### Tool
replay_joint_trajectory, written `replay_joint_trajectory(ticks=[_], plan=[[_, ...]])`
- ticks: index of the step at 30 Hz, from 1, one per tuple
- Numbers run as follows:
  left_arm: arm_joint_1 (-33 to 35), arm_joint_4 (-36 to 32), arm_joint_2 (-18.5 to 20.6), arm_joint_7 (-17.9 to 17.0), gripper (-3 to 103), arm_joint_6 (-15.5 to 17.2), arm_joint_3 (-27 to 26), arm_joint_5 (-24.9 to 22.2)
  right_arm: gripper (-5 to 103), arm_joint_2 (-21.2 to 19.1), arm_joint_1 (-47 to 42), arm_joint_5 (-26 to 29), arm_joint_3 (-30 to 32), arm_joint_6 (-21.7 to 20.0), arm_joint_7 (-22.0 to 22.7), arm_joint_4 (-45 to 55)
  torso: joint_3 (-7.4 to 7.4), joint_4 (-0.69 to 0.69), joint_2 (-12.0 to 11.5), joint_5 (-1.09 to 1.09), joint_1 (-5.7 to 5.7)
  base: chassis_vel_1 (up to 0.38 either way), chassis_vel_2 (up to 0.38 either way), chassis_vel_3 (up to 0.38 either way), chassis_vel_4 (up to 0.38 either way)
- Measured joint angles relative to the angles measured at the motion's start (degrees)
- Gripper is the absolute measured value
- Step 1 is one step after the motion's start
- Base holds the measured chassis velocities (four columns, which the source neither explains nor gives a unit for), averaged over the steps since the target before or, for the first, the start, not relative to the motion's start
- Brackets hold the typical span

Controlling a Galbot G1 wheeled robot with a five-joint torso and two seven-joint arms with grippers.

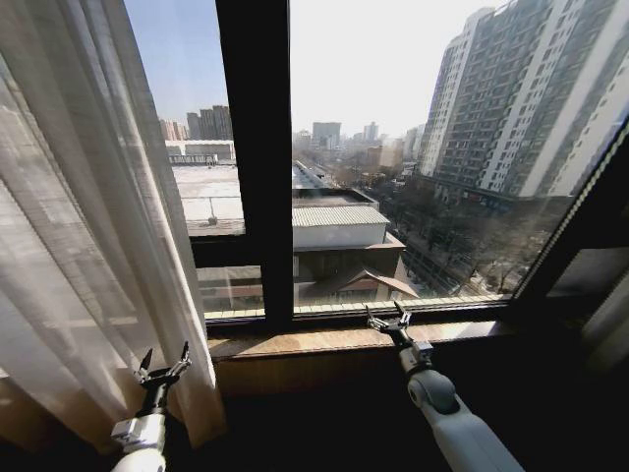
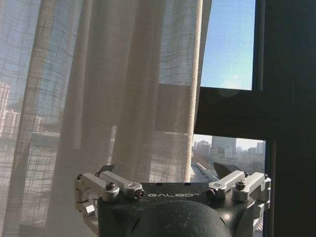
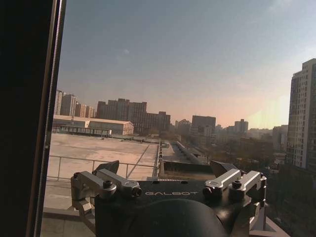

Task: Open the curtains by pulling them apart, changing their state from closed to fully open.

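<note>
The left curtain (image 1: pixel 88 226), sheer white with vertical pleats, hangs gathered along the left side of the window. In the left wrist view the curtain (image 2: pixel 113 89) hangs just ahead of the camera, its free edge beside the dark frame. My left gripper (image 1: pixel 162 371) stands open in front of the curtain's lower part, close to its inner edge, with nothing between its fingers; the left gripper (image 2: pixel 165 170) points at the fabric. My right gripper (image 1: pixel 388 320) is open over the window sill, holding nothing, and the right gripper (image 3: pixel 165 168) faces bare glass and the city beyond.
A dark vertical frame bar (image 1: pixel 254 147) splits the window, with a horizontal bar (image 2: pixel 232 111) joining it from the left. A wooden sill (image 1: pixel 324 342) runs under the glass. A slanted dark frame (image 1: pixel 580 226) bounds the right, with a pale strip (image 1: pixel 611 320) beside it.
</note>
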Motion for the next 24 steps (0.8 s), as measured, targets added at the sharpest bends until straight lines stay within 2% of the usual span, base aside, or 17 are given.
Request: replay_joint_trajectory(ticks=[24], plan=[[0.0,0.0,0.0,0.0,100,0.0,0.0,0.0,100,0.0,0.0,0.0,0.0,0.0,0.0,0.0,0.0,0.0,0.0,0.0,0.0,0.0,0.0,0.0,0.0]])
